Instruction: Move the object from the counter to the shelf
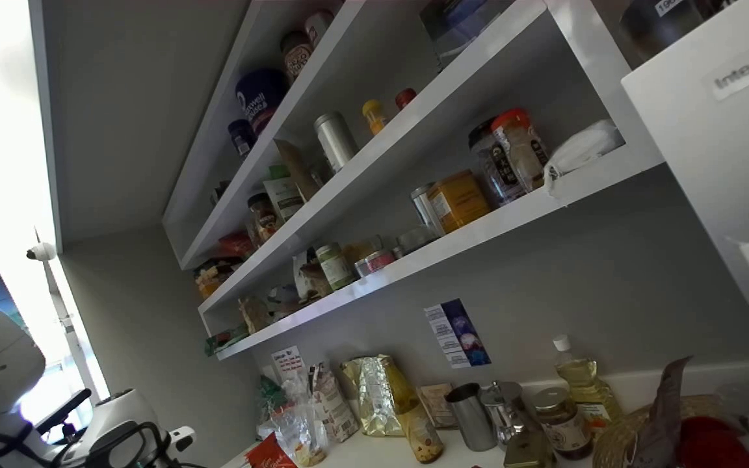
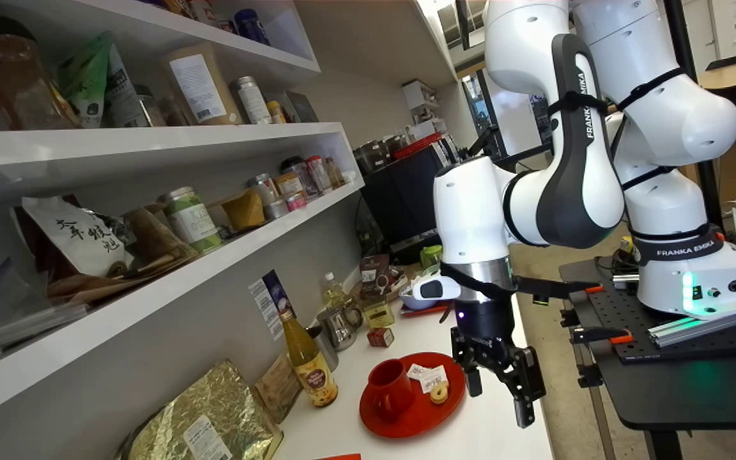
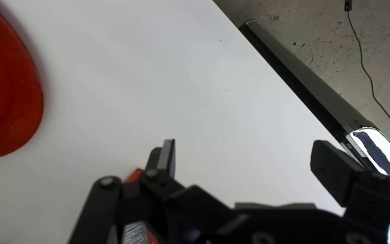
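Note:
The red-orange packet [image 1: 269,453] lies on the pale counter [image 1: 374,457], cut by the lower frame edge in an exterior view. Only a sliver of the packet [image 2: 342,457] shows in an exterior view. In the wrist view the packet [image 3: 135,175] is mostly hidden behind the left finger. My gripper [image 2: 499,402] is open and empty above the counter [image 2: 492,441], pointing down, to the side of the packet. In the wrist view the gripper's fingers [image 3: 244,149] are wide apart over bare worktop. The shelf [image 1: 478,231] is the lowest white board, also in an exterior view [image 2: 214,264].
A red plate [image 2: 432,418] with a red mug [image 2: 391,382] stands beside the gripper. A yellow bottle [image 2: 314,364] and a gold bag [image 2: 205,415] stand by the wall. A green-labelled jar [image 2: 192,220] and several packages stand on the shelf. A dark rail [image 3: 296,67] runs along the counter's edge.

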Controlling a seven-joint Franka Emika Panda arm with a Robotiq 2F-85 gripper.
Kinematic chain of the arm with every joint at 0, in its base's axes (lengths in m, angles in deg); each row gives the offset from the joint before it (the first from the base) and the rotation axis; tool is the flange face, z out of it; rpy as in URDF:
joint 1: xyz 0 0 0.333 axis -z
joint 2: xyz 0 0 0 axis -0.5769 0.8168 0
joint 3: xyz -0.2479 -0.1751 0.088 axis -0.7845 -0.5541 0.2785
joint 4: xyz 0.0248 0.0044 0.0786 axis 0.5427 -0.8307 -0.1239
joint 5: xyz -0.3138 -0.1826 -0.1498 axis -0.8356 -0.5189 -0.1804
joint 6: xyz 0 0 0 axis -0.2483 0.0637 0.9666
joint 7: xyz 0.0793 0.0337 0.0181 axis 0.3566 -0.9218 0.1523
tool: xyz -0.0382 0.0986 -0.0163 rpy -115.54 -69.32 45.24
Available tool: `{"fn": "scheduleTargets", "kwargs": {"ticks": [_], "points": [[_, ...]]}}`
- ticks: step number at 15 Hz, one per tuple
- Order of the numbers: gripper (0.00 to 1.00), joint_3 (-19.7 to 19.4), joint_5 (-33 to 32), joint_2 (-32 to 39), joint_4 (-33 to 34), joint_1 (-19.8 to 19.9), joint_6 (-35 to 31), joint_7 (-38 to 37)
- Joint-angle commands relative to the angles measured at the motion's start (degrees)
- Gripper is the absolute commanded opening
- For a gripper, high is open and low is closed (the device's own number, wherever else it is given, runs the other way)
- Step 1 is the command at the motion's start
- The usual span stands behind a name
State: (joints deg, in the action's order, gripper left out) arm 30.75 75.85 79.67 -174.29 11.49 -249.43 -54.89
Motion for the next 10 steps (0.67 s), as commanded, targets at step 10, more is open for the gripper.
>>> {"fn": "scheduleTargets", "kwargs": {"ticks": [10], "points": [[1.0,-25.37,-46.94,9.12,14.85,-13.13,-6.05,-30.35]]}}
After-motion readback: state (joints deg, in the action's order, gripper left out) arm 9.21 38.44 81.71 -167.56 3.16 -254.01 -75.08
